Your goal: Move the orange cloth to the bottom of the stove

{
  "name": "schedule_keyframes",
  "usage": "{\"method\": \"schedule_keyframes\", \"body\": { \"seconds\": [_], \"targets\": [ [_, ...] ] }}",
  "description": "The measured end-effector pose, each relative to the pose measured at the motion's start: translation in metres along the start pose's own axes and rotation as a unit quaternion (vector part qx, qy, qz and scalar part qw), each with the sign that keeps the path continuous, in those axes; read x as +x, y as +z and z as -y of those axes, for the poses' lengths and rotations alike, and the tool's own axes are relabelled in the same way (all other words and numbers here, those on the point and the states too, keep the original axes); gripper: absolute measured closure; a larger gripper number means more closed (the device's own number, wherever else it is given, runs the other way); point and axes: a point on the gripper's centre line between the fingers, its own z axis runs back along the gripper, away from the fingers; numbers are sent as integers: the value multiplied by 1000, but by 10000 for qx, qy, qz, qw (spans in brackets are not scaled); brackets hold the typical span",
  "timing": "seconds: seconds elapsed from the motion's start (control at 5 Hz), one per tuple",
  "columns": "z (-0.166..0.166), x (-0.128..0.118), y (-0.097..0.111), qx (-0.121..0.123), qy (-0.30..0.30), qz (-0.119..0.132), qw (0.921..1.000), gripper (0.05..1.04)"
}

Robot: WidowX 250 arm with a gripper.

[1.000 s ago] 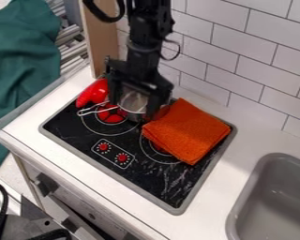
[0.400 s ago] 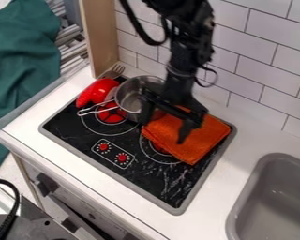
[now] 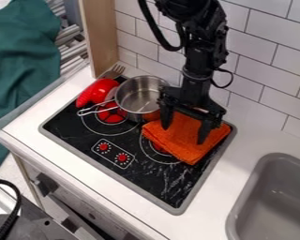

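My gripper hangs over the orange cloth, its two fingers spread apart with one above the cloth's left part and the other above its right part. The folded orange cloth lies on the right side of the black stove, covering much of the right burner; its back part is hidden by the gripper. Whether the fingertips touch the cloth I cannot tell.
A metal pot stands just left of the gripper, its handle pointing left. Beside it lie a red object and a fork. The grey sink is at the lower right, the tiled wall behind.
From above the pot, my gripper has moved right and slightly down in the view, to over the cloth. The pot is now uncovered; the cloth has not moved.
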Motion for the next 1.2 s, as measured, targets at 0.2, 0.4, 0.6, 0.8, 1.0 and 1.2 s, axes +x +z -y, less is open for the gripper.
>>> {"method": "schedule_keyframes", "body": {
  "seconds": [0.2,0.4,0.6,0.8,1.0,1.2],
  "targets": [
    [-1,12,-1,-83,17,72,9999,75],
    [-2,17,-8,-100,6,23,9999,75],
    [-4,15,-17,-1,-27,-71,10000,75],
    [-13,17,-17,50,77,-34,10000,75],
    [-18,13,-22,86,140,-123,9998,75],
    [-25,2,-26,-4,283,-207,9994,75]
  ]
}}
